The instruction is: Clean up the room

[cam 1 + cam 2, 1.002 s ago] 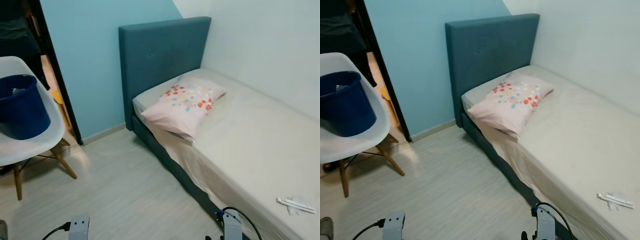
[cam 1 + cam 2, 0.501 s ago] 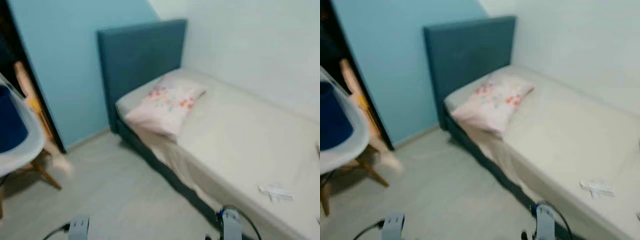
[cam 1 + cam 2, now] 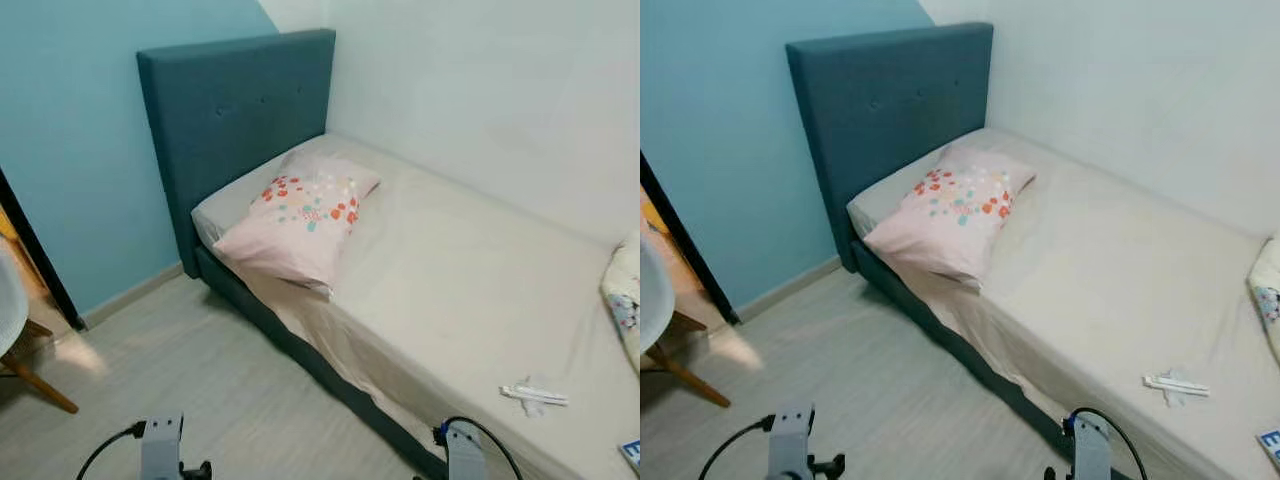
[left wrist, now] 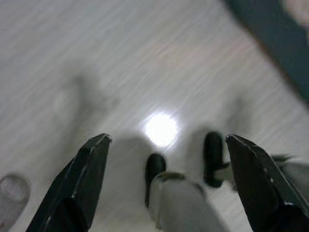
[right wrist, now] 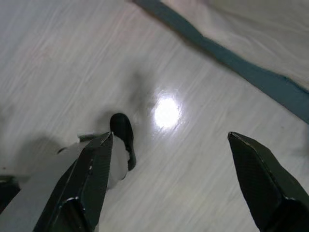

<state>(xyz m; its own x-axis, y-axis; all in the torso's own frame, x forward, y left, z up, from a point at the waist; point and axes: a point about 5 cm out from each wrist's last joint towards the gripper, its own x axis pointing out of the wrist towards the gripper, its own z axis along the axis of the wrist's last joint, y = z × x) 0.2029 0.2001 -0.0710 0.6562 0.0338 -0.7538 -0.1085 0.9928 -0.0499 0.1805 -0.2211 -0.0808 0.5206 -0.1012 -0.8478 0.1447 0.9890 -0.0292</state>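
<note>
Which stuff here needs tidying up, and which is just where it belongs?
Needs tidying:
- small white item lying loose on the bed sheet
- blue-edged thing near the foot end, cut off by the frame
- patterned fabric bunched on the bed

Just there:
- pillow
- headboard
- white chair
- bed

Pillow (image 3: 298,213) on bed (image 3: 450,290) (teal-framed) — wrapper (image 3: 533,394) nearby

No legible text, label, brand, number or sign on anything in view, except a large "E" on the blue-edged thing
</note>
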